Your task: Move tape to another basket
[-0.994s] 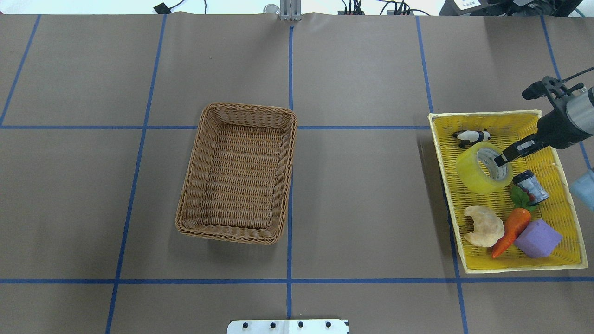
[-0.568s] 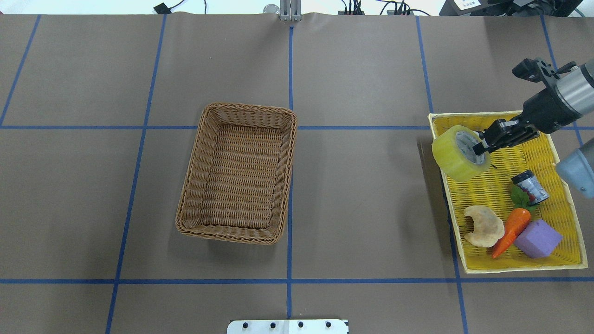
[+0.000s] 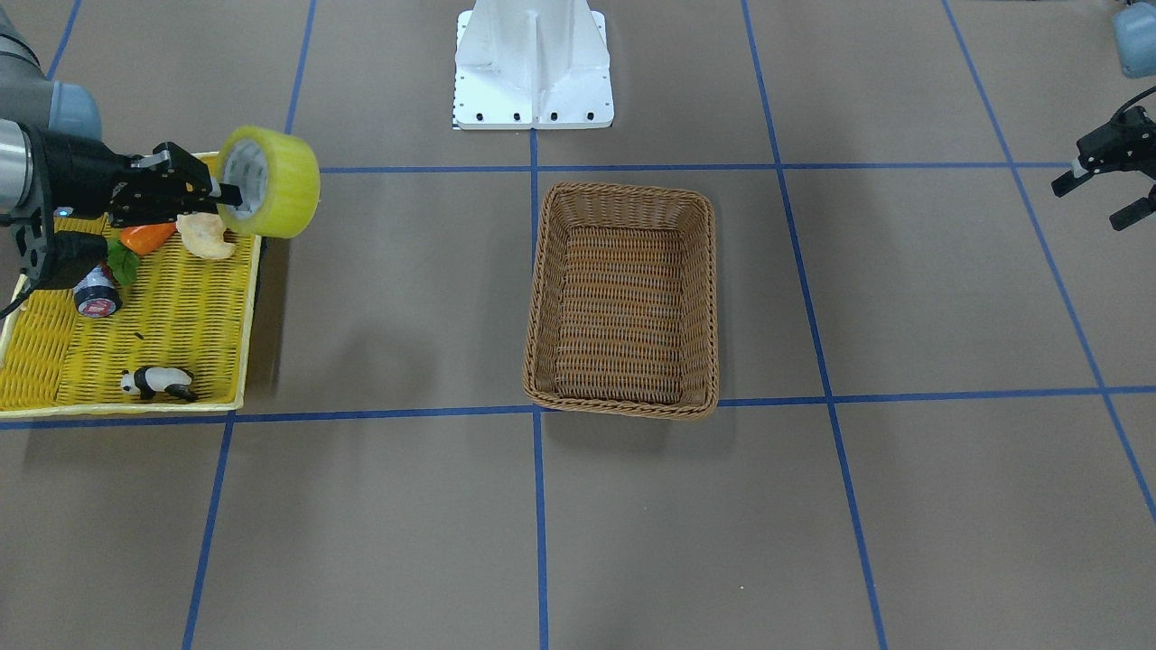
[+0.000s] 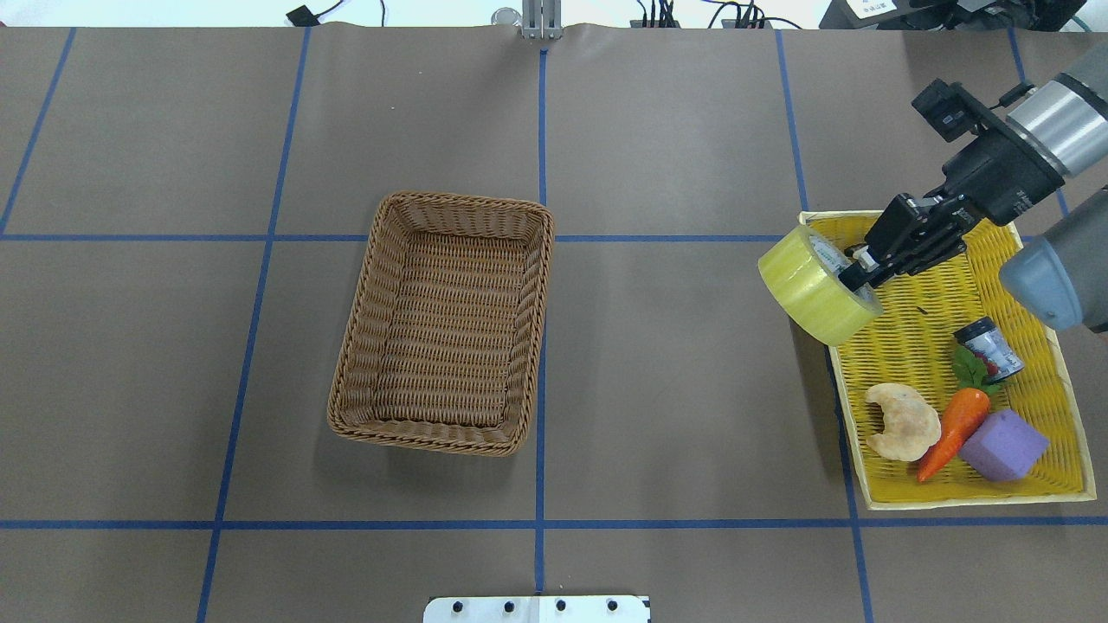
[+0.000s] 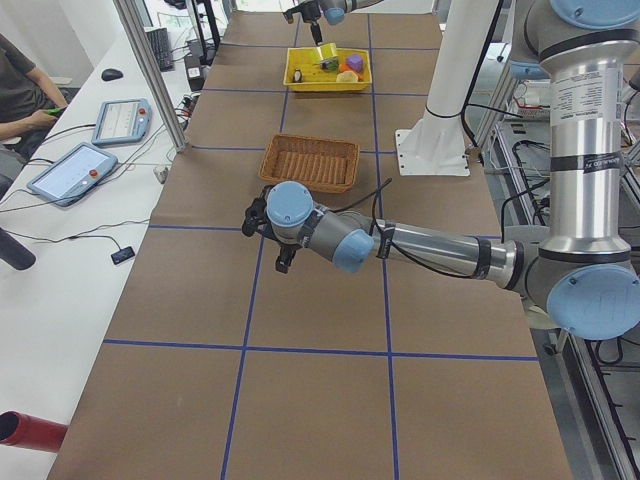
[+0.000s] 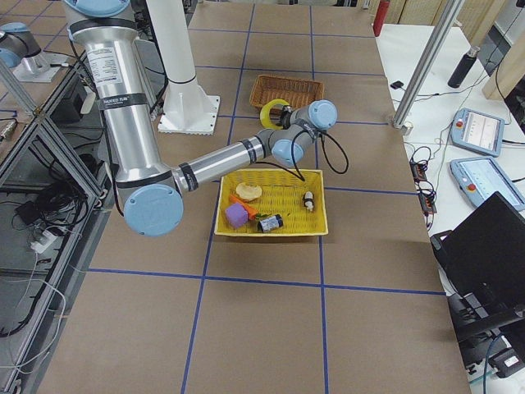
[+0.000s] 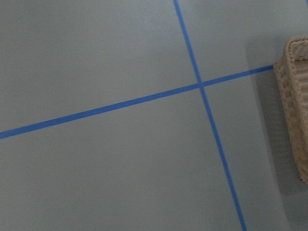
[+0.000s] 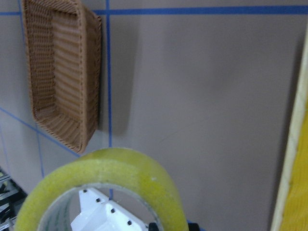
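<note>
Tape [image 4: 809, 294], translucent yellow, white printed core

A shallow yellow woven tray [image 4: 969, 500] is lying on the table [image 4: 675, 372] below the right pincer [image 4: 853, 275], stretching from it toward the robot. In the tray, a small can [image 4: 988, 350] is lying on its side. A croissant [image 4: 903, 421], a carrot [image 4: 954, 427] and a purple block [image 4: 1002, 445] are sitting close together. A panda figure [image 3: 158, 383] is lying at the tray's far end, lower than the pincer. Blue lines [image 4: 540, 346] are crossing the table.
</note>
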Controlling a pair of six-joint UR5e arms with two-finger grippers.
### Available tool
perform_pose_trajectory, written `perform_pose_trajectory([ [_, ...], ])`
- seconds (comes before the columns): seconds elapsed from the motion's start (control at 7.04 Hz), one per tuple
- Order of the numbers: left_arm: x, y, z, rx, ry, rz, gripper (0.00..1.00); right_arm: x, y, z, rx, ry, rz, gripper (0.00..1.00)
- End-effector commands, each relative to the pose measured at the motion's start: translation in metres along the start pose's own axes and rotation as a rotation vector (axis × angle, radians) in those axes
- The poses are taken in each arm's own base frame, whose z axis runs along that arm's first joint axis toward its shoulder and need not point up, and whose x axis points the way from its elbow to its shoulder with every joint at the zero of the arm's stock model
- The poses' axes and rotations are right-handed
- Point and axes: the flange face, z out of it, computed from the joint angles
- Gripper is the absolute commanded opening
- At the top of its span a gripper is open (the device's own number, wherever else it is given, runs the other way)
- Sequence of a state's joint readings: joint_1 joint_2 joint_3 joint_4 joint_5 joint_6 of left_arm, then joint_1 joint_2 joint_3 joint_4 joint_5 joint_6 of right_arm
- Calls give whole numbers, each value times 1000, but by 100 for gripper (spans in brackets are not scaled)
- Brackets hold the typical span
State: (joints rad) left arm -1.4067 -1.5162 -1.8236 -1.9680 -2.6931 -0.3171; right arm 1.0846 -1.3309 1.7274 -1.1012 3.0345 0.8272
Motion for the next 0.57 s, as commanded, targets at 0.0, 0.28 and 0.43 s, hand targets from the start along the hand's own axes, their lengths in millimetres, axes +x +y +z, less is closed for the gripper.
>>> perform_pose_trajectory([
  [0.0,67,-48,11,-23,102,-67,98,-31,3,-2,-141,-137,-80,0],
  [0.28,156,-99,25,-38,165,-154,98,-19,-6,-3,-226,-250,-151,0],
  [0.43,209,-122,41,-69,199,-206,98,-18,-8,-4,-242,-284,-190,0],
])
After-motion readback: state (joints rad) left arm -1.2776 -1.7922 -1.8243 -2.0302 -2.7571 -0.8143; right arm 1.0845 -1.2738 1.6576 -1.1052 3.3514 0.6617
